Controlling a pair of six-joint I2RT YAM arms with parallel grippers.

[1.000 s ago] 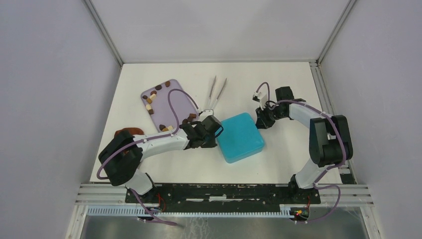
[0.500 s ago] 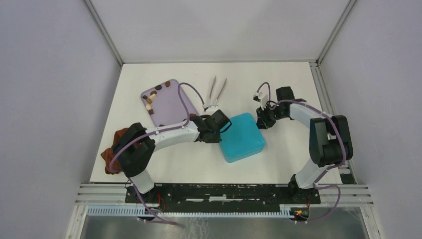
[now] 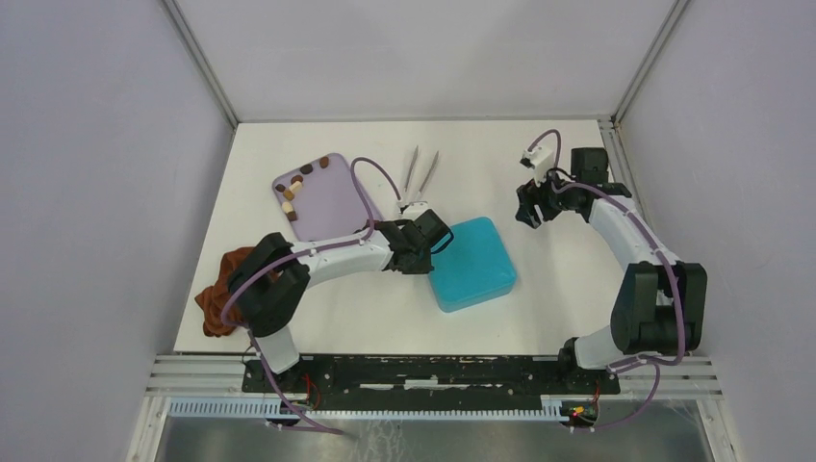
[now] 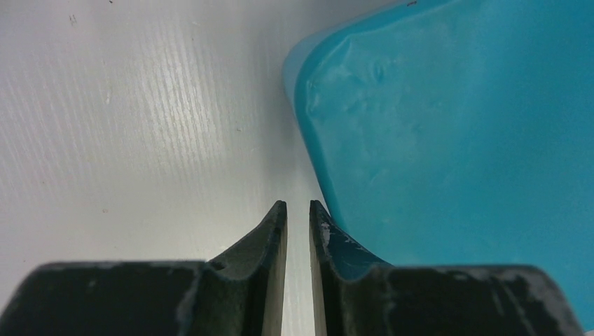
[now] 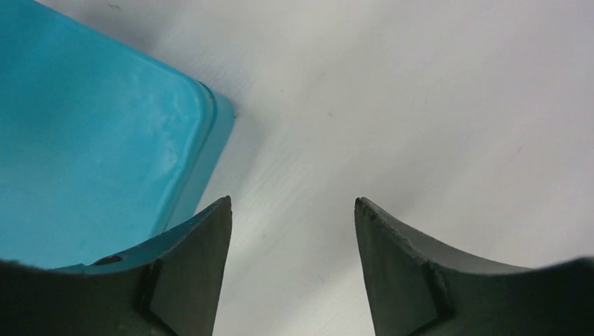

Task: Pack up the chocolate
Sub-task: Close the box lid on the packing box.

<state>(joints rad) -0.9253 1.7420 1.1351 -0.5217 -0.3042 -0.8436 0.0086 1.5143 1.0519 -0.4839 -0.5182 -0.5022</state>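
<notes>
Brown cloth (image 3: 219, 289) lies bunched at the table's left edge. Next comes the purple tray (image 3: 332, 207), with small chocolate pieces (image 3: 291, 197) in its far-left corner, so they are not in the box. The left gripper (image 3: 426, 252) sits low by the left side of the teal box (image 3: 471, 263), its fingers (image 4: 278, 231) pressed nearly together on nothing. The box's lid is on. That could mean packing is waiting or partly done. Metal tongs (image 3: 417, 178) lie just behind. The shut lid and the left arm across the tray stand in the way. The right gripper (image 3: 534, 204) hangs with fingers (image 5: 203, 245) spread wide, empty.
</notes>
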